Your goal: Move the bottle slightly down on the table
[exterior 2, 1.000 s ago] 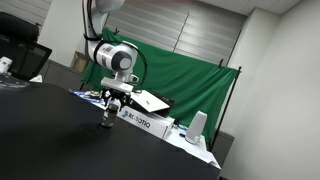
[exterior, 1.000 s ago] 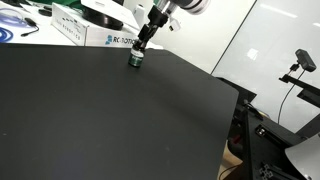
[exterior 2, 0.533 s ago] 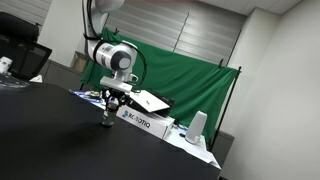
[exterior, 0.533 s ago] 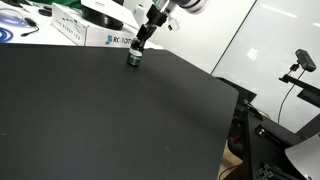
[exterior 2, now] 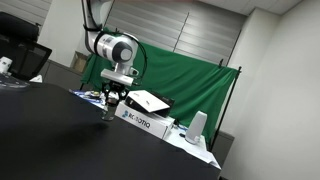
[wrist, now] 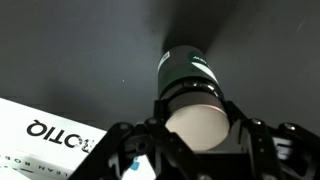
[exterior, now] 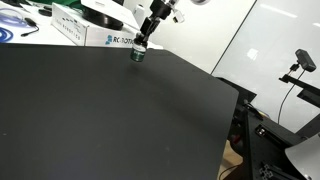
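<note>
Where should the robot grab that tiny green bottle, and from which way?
Near its top, coming straight down from above. The bottle is short, round and upright, so its top can be reached from above. The fingers should pinch the top from opposite sides. The wrist view shows them placed just like that.

The arm (exterior: 160,14) slants down near the far edge of the surface (exterior: 100,120), claw (exterior: 140,49) pointing downward, fingers clamped on the bottle (exterior: 138,57).
</note>
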`<state>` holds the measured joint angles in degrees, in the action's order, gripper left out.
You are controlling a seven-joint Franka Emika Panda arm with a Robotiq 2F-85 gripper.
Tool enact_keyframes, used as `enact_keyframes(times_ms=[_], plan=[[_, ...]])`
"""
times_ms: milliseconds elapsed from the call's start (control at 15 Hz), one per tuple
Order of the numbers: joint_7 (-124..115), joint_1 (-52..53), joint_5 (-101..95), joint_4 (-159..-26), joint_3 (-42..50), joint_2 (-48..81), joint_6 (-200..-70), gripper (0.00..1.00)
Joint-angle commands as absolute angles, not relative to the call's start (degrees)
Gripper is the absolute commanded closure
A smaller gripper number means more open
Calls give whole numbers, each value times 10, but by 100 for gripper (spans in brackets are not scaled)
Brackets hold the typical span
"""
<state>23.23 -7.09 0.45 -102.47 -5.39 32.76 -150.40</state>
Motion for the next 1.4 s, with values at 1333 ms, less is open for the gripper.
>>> enact_keyframes(times_ms=[1333], plan=[[396, 12, 88, -1582, 52, -91, -1606, 64]])
